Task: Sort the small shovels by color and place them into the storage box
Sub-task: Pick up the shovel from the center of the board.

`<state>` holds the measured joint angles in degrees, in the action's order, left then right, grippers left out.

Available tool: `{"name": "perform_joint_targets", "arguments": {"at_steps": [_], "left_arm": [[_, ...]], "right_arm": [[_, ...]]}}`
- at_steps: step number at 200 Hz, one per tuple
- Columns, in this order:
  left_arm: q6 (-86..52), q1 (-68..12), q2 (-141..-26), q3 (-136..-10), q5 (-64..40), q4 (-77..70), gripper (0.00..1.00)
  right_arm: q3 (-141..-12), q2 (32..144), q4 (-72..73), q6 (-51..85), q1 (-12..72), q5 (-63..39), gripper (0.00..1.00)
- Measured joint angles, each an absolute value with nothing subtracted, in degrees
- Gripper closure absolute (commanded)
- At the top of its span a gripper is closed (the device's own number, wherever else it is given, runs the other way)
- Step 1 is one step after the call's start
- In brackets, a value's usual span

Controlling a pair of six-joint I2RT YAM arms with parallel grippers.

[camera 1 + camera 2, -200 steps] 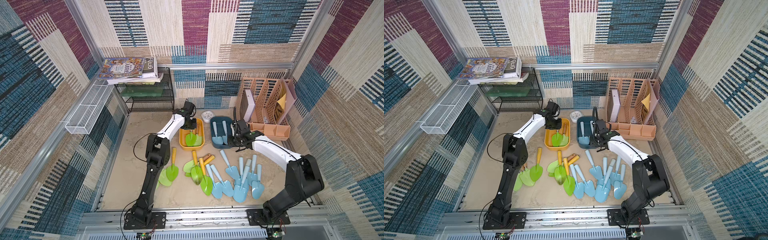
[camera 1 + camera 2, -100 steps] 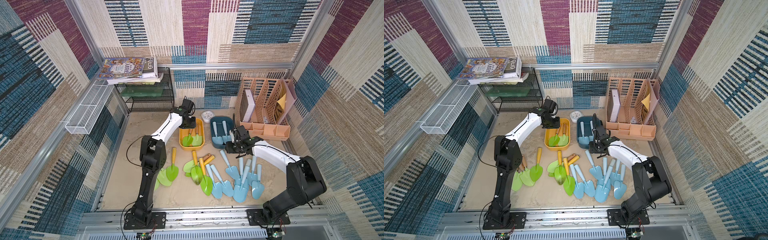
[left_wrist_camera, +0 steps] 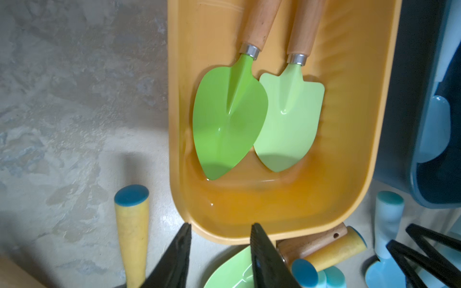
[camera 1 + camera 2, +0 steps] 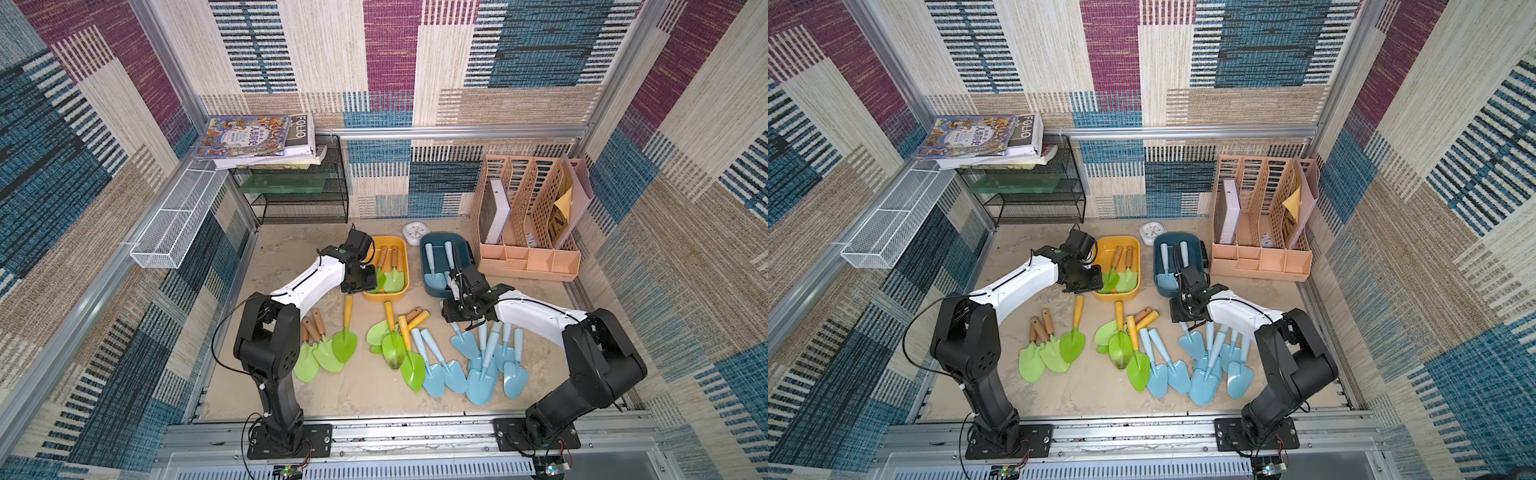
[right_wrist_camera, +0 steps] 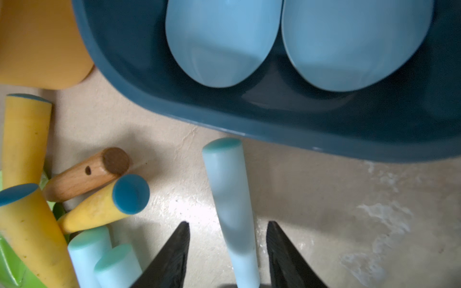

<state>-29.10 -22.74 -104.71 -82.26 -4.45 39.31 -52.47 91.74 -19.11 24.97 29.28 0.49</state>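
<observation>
Low in both top views, about seven lime-green-bladed shovels (image 4: 345,340) and about eight light blue plastic shovels (image 4: 478,374) lay unsorted on the sandy surface (image 4: 353,399). Mid-frame, the right tool (image 5: 228,222) stood apart astride one blue handle (image 5: 229,187), and the left tool (image 3: 220,224) gaped empty. Beyond, two greens lay in the yellow plastic box (image 4: 386,296) and two blues in the dark blue box (image 4: 434,292).

2 arms (image 4: 274,399), black joints (image 4: 268,332), white forearm shells (image 4: 309,278), black cables (image 4: 213,340), tapered black fingers (image 3: 174,256)
</observation>
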Motion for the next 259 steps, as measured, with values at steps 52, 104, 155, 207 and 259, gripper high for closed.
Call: {"name": "perform_joint_targets", "arguments": {"at_steps": [52, 104, 155, 207, 259], "left_arm": [[-29.6, -22.7, -102.6, -80.1, -4.4, 38.7, 0.58], [-29.5, -22.7, -102.1, -79.2, -4.4, 38.7, 0.59], [-29.5, -22.7, -102.5, -79.2, -5.9, 38.6, 0.59], [-29.5, -22.8, -103.9, -79.9, -6.7, 38.2, 0.59], [-29.6, -22.8, -104.8, -80.3, -7.3, 37.7, 0.59]], "right_arm": [[-50.2, 93.4, -18.1, 26.2, 30.8, 2.1, 0.54], [-47.8, 92.5, -14.9, 28.7, 32.5, 3.6, 0.84], [-45.4, 86.3, -16.3, 31.0, 33.1, 2.9, 0.86], [-46.5, 76.9, -23.2, 34.3, 32.2, 6.6, 0.87], [-57.7, 75.2, -27.7, 31.4, 25.6, 9.0, 0.86]]}}
